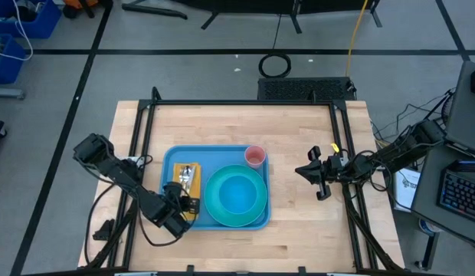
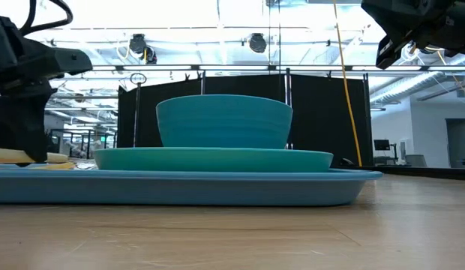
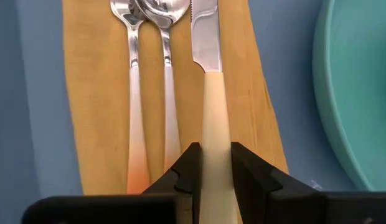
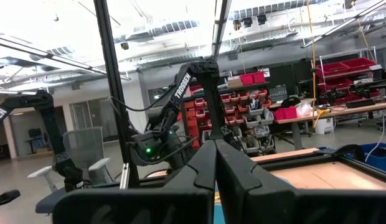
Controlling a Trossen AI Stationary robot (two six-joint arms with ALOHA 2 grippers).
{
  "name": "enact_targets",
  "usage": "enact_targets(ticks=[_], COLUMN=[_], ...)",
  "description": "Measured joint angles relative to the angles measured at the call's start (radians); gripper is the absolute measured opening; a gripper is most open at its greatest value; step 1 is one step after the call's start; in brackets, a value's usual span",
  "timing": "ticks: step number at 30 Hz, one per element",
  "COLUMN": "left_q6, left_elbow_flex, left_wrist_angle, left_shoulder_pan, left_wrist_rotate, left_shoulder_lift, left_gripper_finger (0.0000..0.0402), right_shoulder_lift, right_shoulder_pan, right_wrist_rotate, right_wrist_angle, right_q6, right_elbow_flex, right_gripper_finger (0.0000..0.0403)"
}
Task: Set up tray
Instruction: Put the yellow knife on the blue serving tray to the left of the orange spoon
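Observation:
The light-blue tray (image 1: 214, 224) lies at the table's middle left. On its left part lies an orange napkin (image 3: 93, 93) with a knife (image 3: 204, 37) and two more pieces of cutlery (image 3: 136, 93). A teal plate (image 1: 257, 207) with a teal bowl (image 2: 223, 121) takes the tray's right part, and a pink cup (image 1: 255, 156) stands at its far right corner. My left gripper (image 1: 188, 203) is at the napkin's near end, shut on the knife. My right gripper (image 1: 318, 172) hangs shut above the table's right side, holding nothing. My left gripper pinches the knife's cream handle (image 3: 215, 134) between its two fingers (image 3: 188, 168), near the handle's free end. The fingers slant down from the tray's near left side and point along the knife. The knife lies parallel to the other cutlery over the napkin; whether it is lifted, I cannot tell.
Bare wooden table (image 1: 299, 222) lies to the right of and behind the tray. A black frame (image 1: 245, 102) runs along the table's edges. The plate's rim (image 3: 342, 93) is close beside the napkin.

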Motion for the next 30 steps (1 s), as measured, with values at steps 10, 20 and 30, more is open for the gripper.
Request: enact_targets(ticks=[10,20,30], left_q6=[0.005,0.018,0.028], left_elbow_flex=[0.0,0.0,0.002], left_wrist_angle=[0.056,0.051,0.103], left_shoulder_pan=[0.013,0.034,0.041], left_wrist_rotate=[-0.038,0.007,0.023], left_shoulder_lift=[0.009,0.04,0.088], left_gripper_finger=[0.0065,0.0065,0.0065], right_shoulder_lift=[0.0,0.0,0.0], right_shoulder_pan=[0.0,0.0,0.0], right_wrist_rotate=[0.0,0.0,0.0], right_wrist_angle=[0.0,0.0,-0.001], right_q6=[0.0,0.0,0.0], right_elbow_flex=[0.0,0.0,0.0], right_gripper_finger=[0.0,0.0,0.0])
